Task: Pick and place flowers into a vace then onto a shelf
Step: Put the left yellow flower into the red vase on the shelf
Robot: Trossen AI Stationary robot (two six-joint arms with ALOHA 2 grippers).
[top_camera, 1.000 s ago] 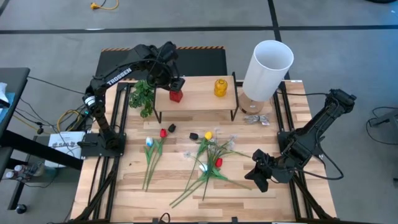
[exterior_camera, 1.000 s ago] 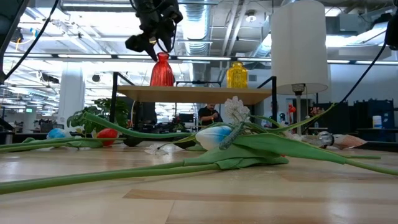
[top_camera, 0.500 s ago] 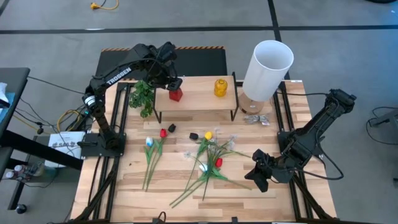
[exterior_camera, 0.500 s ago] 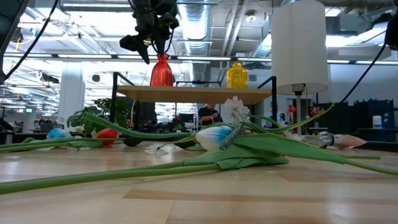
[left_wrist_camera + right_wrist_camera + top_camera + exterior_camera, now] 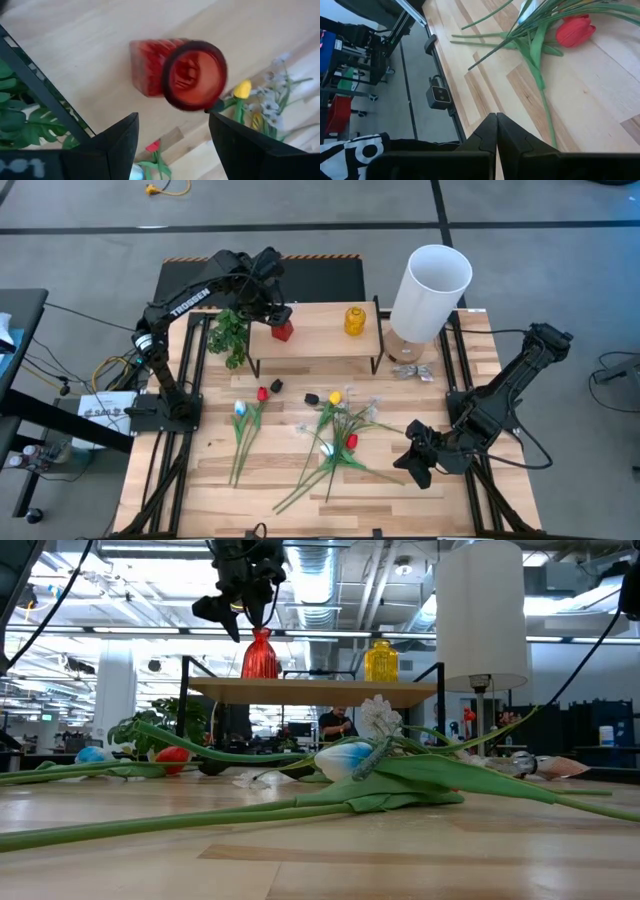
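The left gripper (image 5: 272, 308) hung over the shelf (image 5: 320, 332), fingers spread above the red vase (image 5: 192, 75); the flowers (image 5: 335, 435) lay on the desk nearer the right gripper (image 5: 415, 465), its fingers pressed together.

1. High view looks straight down on the whole table (image 5: 200, 480).
2. Low view looks level across it from tabletop height.
3. Both share the shelf (image 5: 320, 335), toward twelve o'clock.

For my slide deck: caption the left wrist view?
Open left gripper hovering above the red vase on the shelf.
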